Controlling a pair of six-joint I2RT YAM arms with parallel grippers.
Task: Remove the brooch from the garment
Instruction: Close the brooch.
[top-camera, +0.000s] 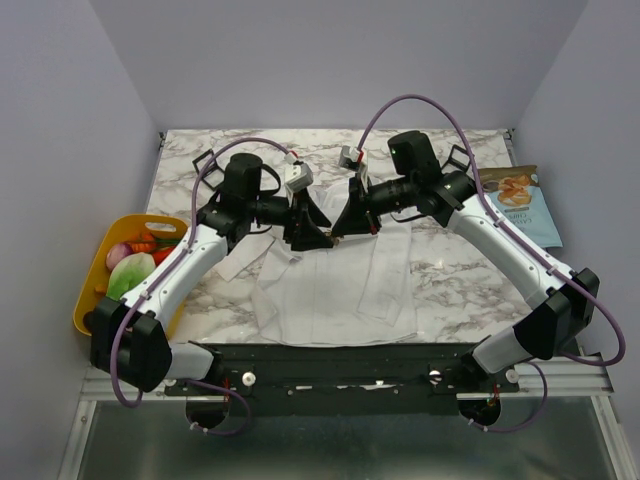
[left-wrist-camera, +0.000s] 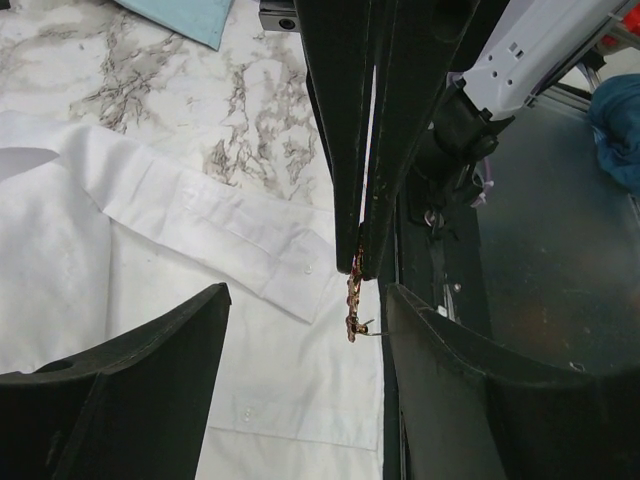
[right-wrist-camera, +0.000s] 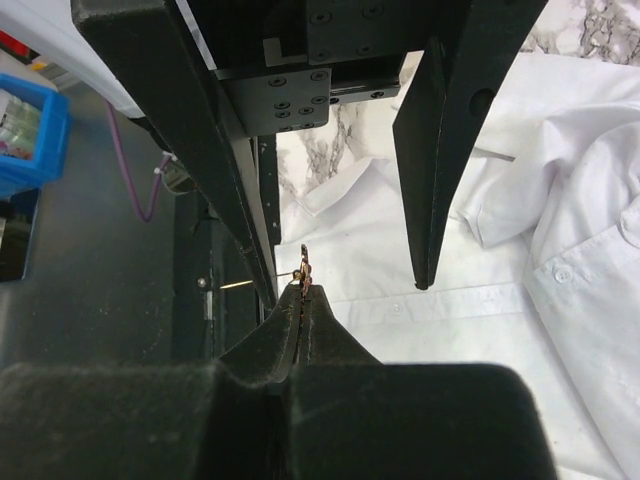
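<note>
The garment (top-camera: 335, 290), a white button-up shirt, lies spread flat on the marble table, with a cuffed sleeve (left-wrist-camera: 220, 225) across its front. My right gripper (right-wrist-camera: 303, 292) is shut on the brooch (right-wrist-camera: 305, 268), a tiny reddish-gold piece seen edge-on whose bare pin sticks out sideways. In the left wrist view the brooch (left-wrist-camera: 353, 305) hangs from the right gripper's closed tips (left-wrist-camera: 362, 262), above the shirt and apart from the fabric. My left gripper (left-wrist-camera: 305, 335) is open. Its fingers (left-wrist-camera: 150, 370) stand on either side of the brooch without touching it. Both grippers meet above the shirt's collar end (top-camera: 330, 232).
A yellow basket (top-camera: 88, 300) of toy vegetables sits at the table's left edge. A blue snack bag (top-camera: 525, 205) lies at the right edge. The black mounting rail (top-camera: 340, 355) runs just in front of the shirt's hem. A blue bin (right-wrist-camera: 30, 140) stands beyond the table.
</note>
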